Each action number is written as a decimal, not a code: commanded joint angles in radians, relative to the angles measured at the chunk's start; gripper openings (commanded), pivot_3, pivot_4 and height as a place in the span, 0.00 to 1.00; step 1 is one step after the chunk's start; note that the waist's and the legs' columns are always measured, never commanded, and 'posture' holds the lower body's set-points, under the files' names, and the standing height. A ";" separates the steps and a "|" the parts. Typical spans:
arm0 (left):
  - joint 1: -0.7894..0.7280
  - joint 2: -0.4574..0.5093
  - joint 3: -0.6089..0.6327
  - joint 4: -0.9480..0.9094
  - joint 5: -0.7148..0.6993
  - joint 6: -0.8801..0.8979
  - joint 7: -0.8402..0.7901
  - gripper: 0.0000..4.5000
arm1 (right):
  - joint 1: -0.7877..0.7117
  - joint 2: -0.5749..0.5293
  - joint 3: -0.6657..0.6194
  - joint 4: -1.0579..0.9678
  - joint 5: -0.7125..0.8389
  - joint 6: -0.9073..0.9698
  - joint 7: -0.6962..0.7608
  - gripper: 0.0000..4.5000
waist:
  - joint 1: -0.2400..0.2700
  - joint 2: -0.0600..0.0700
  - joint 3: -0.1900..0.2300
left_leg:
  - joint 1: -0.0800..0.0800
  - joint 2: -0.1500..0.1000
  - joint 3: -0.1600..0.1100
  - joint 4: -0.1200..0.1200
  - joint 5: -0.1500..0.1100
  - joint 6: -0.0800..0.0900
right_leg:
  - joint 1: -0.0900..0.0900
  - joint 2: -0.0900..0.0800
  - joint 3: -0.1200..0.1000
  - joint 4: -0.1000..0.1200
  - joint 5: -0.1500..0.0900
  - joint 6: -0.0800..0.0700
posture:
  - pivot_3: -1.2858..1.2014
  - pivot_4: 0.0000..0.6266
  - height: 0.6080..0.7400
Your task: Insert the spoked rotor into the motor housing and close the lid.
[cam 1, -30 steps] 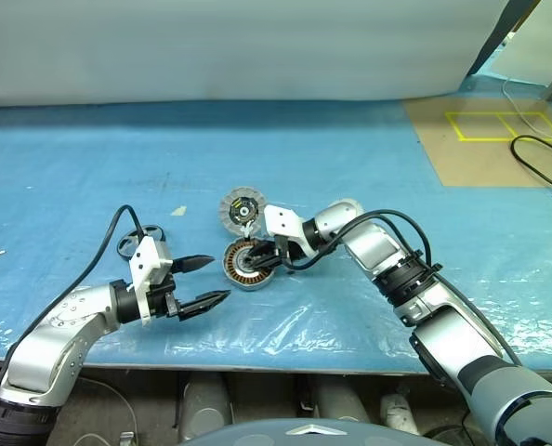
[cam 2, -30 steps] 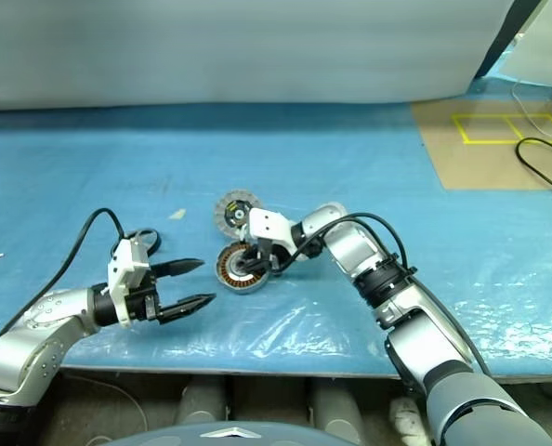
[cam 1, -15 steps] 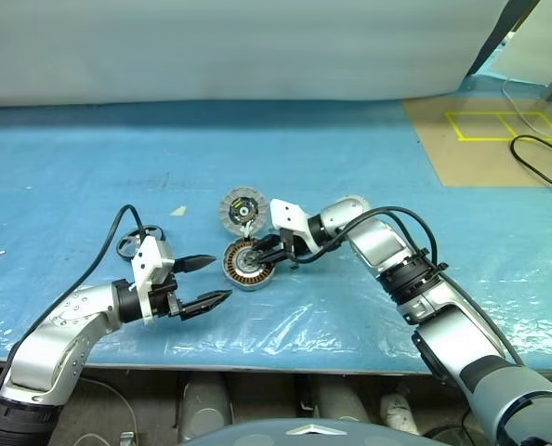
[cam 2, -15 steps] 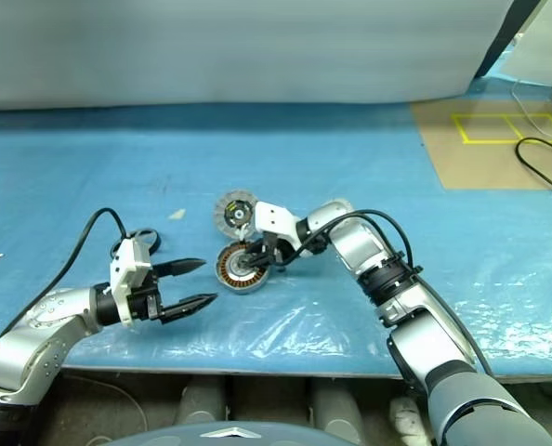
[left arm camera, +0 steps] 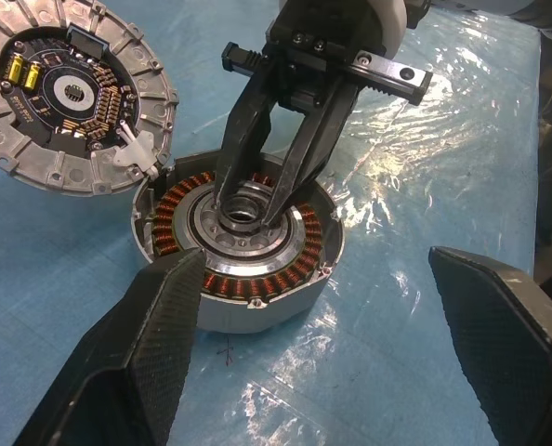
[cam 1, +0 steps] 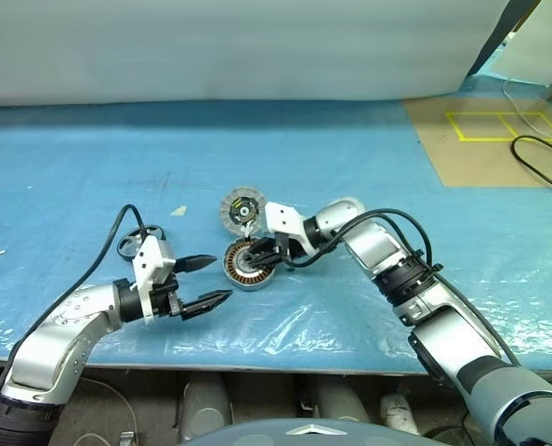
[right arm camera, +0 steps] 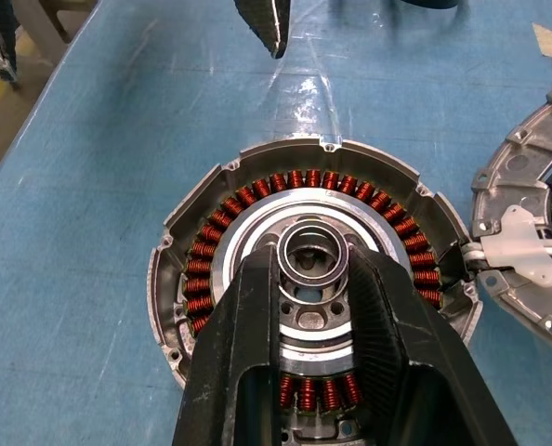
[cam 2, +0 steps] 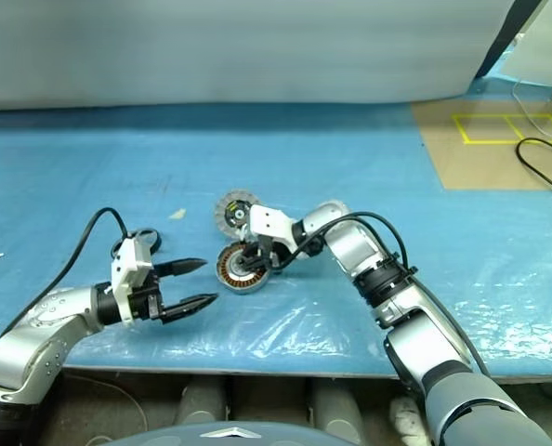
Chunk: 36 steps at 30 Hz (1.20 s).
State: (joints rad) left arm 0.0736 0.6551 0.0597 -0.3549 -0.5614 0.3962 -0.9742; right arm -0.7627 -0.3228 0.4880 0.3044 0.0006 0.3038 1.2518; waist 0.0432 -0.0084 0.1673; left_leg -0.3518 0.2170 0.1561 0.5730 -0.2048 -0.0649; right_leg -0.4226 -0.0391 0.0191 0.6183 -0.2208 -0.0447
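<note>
The left pincer (cam 1: 204, 282) hangs nearest, just in front and to the left of the motor housing (cam 1: 248, 264), its black fingers spread wide and gripping nothing. The housing sits on the blue-covered bench (cam 1: 369, 167), copper windings showing. The right pincer (left arm camera: 246, 204) reaches down into it, tips pinching a small metal ring (right arm camera: 313, 259) at the pale hub. Just behind the housing lies the lid (cam 1: 241, 208), hinged open, ribbed face up. The spoked rotor (cam 1: 132, 246) rests well left of the housing.

The right tool (cam 1: 257, 253) is wavering slightly over the motor housing (cam 1: 245, 265): its wrist nudges toward the right of the head views, then is returning to where it began.
</note>
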 commanded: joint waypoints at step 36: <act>-0.015 0.001 0.003 -0.008 -0.009 -0.005 -0.010 0.90 | -0.035 -0.010 -0.104 -0.151 0.147 0.175 0.036 0.30 | 0.001 0.000 0.000 | 0.000 0.000 0.000 0.000 0.000 0.000 | 0.000 0.000 0.000 0.000 0.000 0.000 | 0.52 0.24 1.00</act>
State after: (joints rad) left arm 0.0580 0.6550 0.0567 -0.3501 -0.5621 0.3969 -0.9764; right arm -0.7999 -0.3405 0.3969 0.1895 0.1239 0.4807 1.2966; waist 0.0439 -0.0084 0.1673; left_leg -0.3518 0.2172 0.1562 0.5729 -0.2048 -0.0649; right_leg -0.4228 -0.0390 0.0191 0.6185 -0.2209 -0.0448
